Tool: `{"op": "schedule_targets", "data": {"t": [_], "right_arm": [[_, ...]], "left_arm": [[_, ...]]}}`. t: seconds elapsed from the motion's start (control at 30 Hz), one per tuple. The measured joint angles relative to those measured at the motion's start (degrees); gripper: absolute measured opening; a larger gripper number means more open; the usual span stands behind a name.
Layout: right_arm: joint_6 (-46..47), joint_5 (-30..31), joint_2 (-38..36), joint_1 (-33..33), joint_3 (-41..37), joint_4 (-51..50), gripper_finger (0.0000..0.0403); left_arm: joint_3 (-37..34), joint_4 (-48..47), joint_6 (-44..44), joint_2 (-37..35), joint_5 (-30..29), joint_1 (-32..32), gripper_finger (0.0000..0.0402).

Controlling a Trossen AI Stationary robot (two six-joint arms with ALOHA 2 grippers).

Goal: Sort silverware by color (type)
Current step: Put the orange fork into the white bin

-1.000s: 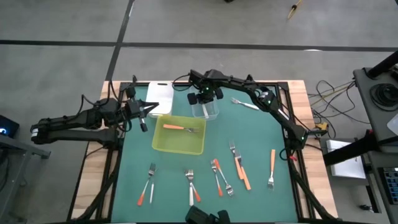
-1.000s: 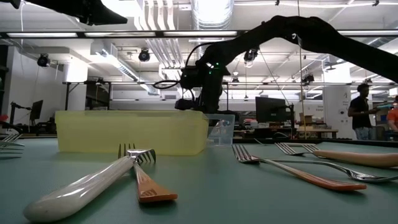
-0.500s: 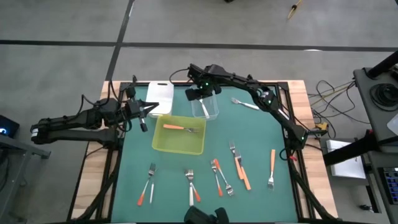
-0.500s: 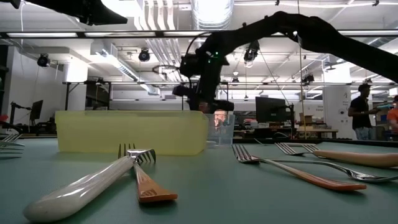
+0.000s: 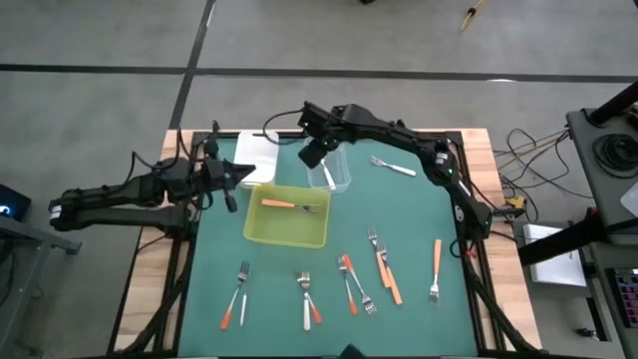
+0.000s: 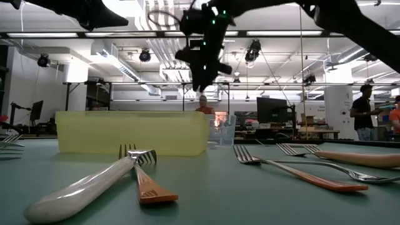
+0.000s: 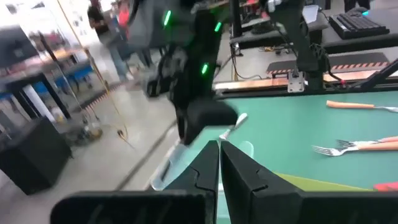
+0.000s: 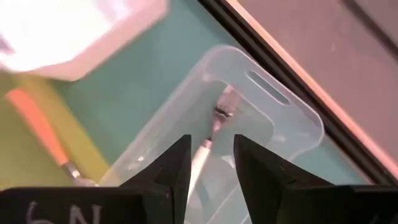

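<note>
The right hand (image 5: 312,152) hangs above the clear tub (image 5: 330,172), fingers apart and empty, over a white-handled fork (image 8: 200,159) lying inside. That drop looks done; next it needs another fork from the worktop (image 5: 419,229). The left hand (image 5: 231,178) waits pressed together beside the yellow-green tray (image 5: 286,230).

1 fork (image 5: 327,178) lies in the tub (image 5: 330,171), behind the tray (image 5: 287,215).

One white-handled fork (image 8: 208,146) lies inside the clear tub (image 5: 330,172). One orange-handled fork (image 5: 284,205) lies flat in the yellow-green tray (image 5: 286,236). One white-handled fork (image 5: 392,166) lies alone on the green surface (image 5: 409,214), beside the tub. The other forks lie flat near the front edge: a white and orange pair (image 5: 237,293), another pair (image 5: 308,298), a small bunch (image 5: 354,284), two more forks (image 5: 383,264), and a single orange one (image 5: 436,269) off to the side.
</note>
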Motion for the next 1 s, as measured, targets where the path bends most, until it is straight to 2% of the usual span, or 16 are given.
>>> {"op": "schedule_targets", "data": {"t": [0.2, 0.33, 0.6, 1.0], "right_arm": [[-8.4, 0.7, -4.4, 5.1, -0.5, 2.2, 0.0097], [-12.3, 0.7, -8.0, 7.2, -4.7, 7.2, 0.0089], [-15.7, 0.6, -19.7, 9.4, -24.8, 24.2, 0.0086], [-17.9, 0.1, -34.8, 11.2, -51.7, 46.0, 0.0086]], "left_arm": [[0.0, -5.3, -11.8, 0.8, 0.1, -0.4, 0.0], [0.0, -8.4, -20.9, 1.5, 0.1, -2.1, 0.0], [0.0, -9.6, -37.0, 4.7, 0.1, -10.6, 0.0], [0.0, -9.7, -59.8, 10.8, -0.4, -28.8, 0.0]]}}
